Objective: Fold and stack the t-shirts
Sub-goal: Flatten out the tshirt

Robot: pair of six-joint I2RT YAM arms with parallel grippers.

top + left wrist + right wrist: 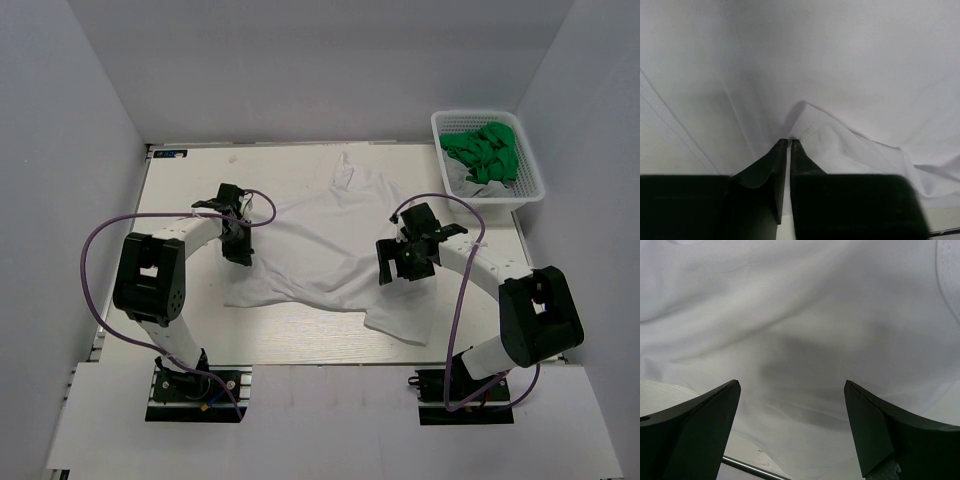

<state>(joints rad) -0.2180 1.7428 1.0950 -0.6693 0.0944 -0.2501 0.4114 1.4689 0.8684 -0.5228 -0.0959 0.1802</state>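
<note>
left gripper (785, 143): mine, pinched on a ridge of the white t-shirt (320, 250), seen from left wrist and overhead | right gripper (791, 390): mine, spread wide over cloth | overhead only: shirt crumpled mid-tabletop (190, 180), green t-shirts (487, 150) in basket (500, 199)

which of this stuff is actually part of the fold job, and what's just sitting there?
Job:
- white t-shirt, spread on the table
- green clothing in the basket, likely next
- left gripper, pinched on the shirt
- right gripper, open over it

Just there:
- white basket itself
- purple cables on the arms
</note>
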